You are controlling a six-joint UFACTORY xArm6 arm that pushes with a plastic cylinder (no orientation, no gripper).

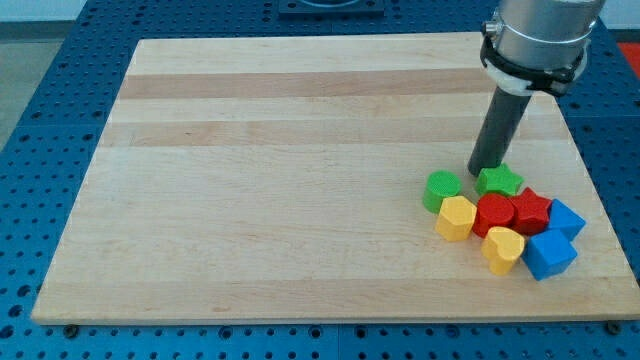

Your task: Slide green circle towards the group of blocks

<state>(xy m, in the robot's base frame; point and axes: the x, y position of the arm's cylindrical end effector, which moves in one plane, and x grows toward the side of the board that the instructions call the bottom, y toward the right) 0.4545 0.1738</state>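
Note:
The green circle sits on the wooden board at the view's lower right, touching the left edge of the group. The group holds a green star, a yellow hexagon, a red block, a red star, a yellow heart and two blue blocks. My tip stands just above the green star's left side, to the upper right of the green circle, a small gap away from the circle.
The board's right edge runs close to the blue blocks. The board's bottom edge lies below the group. A blue perforated table surrounds the board.

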